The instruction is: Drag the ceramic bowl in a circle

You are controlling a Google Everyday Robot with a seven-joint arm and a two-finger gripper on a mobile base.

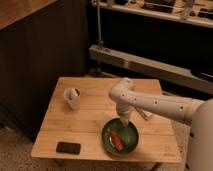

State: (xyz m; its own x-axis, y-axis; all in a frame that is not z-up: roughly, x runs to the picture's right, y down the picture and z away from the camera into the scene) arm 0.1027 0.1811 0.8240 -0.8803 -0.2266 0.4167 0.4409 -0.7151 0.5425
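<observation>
Wooden table (85, 122), dark panelling behind. On it the ceramic bowl (130, 140) sits near the front edge, right of centre, with a red-orange item (116, 140) inside. The gripper (124, 121) stands vertical at the bowl's far rim, so the bowl centre lies just camera-side of the contact point. Clamped on the rim or only pressing: cannot tell. Front edge is close, so the loop probably has to swing left or back. White mug (72, 97) well apart, back-left. Black slab (68, 147), maybe a phone, front-left.

White rounded arm (155, 103) (dark-dotted), pincer (124, 121) at bowl (131, 136)
</observation>
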